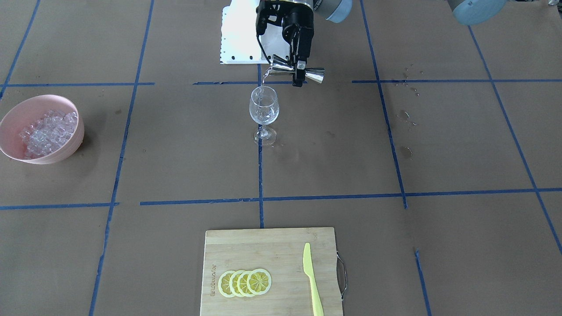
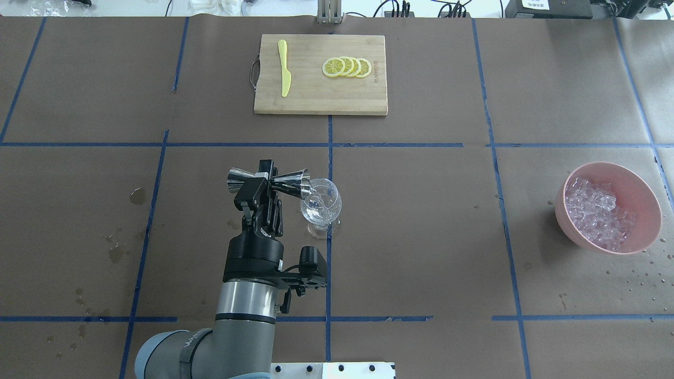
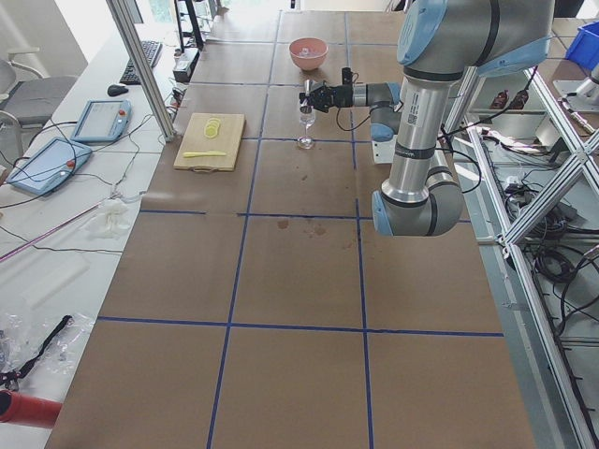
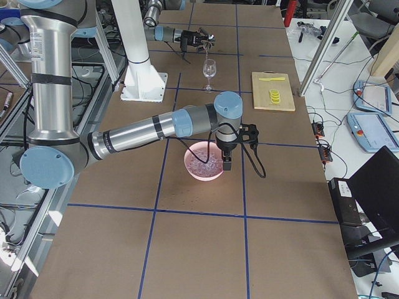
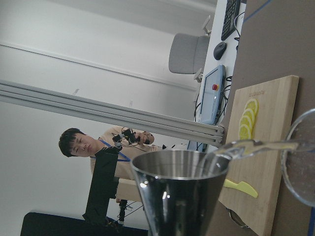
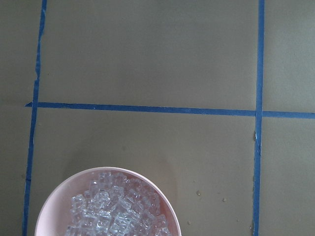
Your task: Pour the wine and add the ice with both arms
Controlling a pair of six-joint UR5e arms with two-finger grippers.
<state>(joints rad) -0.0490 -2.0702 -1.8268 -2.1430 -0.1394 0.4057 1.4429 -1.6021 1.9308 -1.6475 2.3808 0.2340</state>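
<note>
My left gripper [image 2: 265,179] is shut on the waist of a steel jigger [image 2: 288,181], held level on its side above the table. A thin clear stream runs from the jigger [image 1: 281,68] into a stemmed wine glass [image 1: 264,109] that stands upright at the table's middle. The left wrist view shows the jigger's cup [image 5: 179,189] and the glass rim [image 5: 299,162]. The ice [image 1: 48,131] fills a pink bowl [image 2: 645,195]. My right gripper [image 4: 225,159] hangs over that bowl; I cannot tell whether it is open. The right wrist view shows the ice [image 6: 115,211] below, no fingers.
A bamboo cutting board [image 2: 316,97] at the far side carries lemon slices [image 2: 347,67] and a yellow plastic knife [image 2: 284,68]. Wet spots [image 1: 406,116] mark the brown paper on the left arm's side. The white base plate [image 1: 239,35] sits behind the glass.
</note>
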